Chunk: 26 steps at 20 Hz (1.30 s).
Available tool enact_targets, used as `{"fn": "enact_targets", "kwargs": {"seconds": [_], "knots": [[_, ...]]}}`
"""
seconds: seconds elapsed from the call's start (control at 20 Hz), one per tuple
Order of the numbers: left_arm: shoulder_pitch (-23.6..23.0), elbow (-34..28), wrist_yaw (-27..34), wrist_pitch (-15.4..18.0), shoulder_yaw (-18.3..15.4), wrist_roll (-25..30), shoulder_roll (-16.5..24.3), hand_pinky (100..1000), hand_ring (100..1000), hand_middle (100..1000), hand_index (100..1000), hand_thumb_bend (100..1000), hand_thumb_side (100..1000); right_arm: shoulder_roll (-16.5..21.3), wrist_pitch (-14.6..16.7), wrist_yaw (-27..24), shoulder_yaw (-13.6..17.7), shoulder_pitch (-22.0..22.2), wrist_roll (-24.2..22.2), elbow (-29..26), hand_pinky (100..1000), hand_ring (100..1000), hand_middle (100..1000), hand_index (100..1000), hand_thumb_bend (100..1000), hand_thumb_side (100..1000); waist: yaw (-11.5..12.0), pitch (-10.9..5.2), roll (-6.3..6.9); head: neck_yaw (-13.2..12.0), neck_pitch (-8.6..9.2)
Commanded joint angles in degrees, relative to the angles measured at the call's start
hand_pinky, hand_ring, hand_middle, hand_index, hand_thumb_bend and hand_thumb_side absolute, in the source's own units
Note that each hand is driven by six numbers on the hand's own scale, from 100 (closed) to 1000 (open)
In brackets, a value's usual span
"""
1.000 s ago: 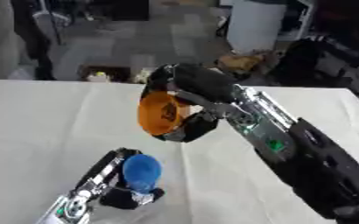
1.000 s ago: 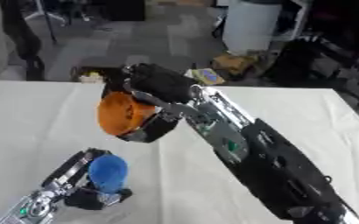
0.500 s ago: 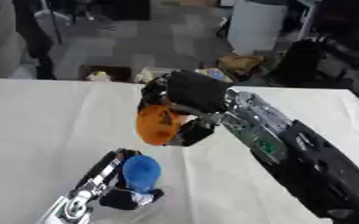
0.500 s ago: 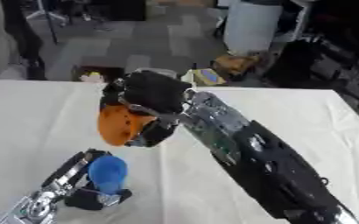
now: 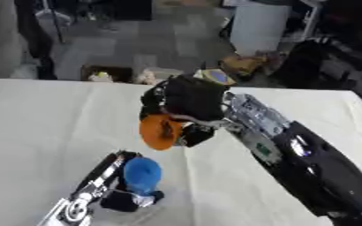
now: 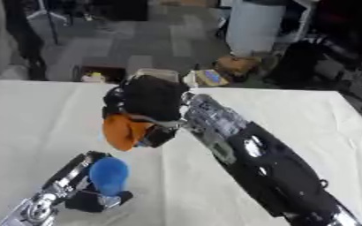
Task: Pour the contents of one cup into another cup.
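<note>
Now the right hand [image 5: 186,98], fingers curled round the orange plastic cup [image 5: 160,130], has tipped it further over since a second ago. Its mouth seems (the view is blurred) to face down towards the blue cup [image 5: 141,174] clasped in the left hand [image 5: 111,178], so pouring looks underway.

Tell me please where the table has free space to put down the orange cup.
The white table is bare on its left part, from the far edge down beside the left hand, which holds the blue cup. Another bare strip lies near the far right corner. The middle is crowded: the right hand holds the orange cup tilted just above the blue one.
</note>
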<state>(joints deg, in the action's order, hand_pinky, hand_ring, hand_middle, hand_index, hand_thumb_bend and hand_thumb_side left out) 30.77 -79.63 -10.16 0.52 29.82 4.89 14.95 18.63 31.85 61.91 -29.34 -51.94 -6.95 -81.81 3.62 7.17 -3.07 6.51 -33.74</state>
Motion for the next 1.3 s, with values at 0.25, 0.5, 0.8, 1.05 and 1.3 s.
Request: {"fn": "enact_targets", "kwargs": {"seconds": [0.25, 0.5, 0.8, 1.05, 1.3], "knots": [[1.27, -0.62, -0.13, 0.10, -0.28, -0.14, -0.20, 100, 233, 183, 466, 485, 100, 0.31, 2.68, 6.98, -0.33, -2.10, 2.81, 0.90, 427, 508, 522, 666, 121, 100, 0.24, -0.87, 0.11, -0.30, 0.05], [1.37, -0.74, -0.05, 0.17, -0.31, -0.12, -0.21, 100, 233, 184, 466, 484, 100, 0.24, 3.60, 10.01, -0.56, -2.53, 4.58, 1.98, 444, 517, 528, 667, 106, 100, 0.45, -0.86, 0.15, -0.35, 0.20], [1.45, -0.72, 0.03, 0.21, -0.30, -0.18, -0.20, 100, 233, 184, 472, 482, 100, 0.15, 4.25, 14.47, -0.95, -2.81, 6.33, 2.10, 474, 535, 540, 669, 110, 100, 0.54, -0.87, 0.09, -0.46, 0.22], [1.45, -0.76, 0.17, 0.17, -0.32, -0.33, -0.20, 100, 233, 184, 473, 482, 100, 0.02, 4.08, 18.16, -1.15, -2.96, 6.73, 2.45, 493, 548, 549, 670, 114, 100, 0.60, -0.93, 0.05, -0.56, 0.21], [1.46, -0.79, 0.36, 0.12, -0.36, -0.45, -0.16, 100, 233, 184, 474, 481, 100, -0.30, 3.80, 22.13, -1.32, -3.20, 6.86, 2.90, 519, 563, 559, 671, 118, 100, 0.66, -0.97, 0.06, -0.58, 0.28]]}}
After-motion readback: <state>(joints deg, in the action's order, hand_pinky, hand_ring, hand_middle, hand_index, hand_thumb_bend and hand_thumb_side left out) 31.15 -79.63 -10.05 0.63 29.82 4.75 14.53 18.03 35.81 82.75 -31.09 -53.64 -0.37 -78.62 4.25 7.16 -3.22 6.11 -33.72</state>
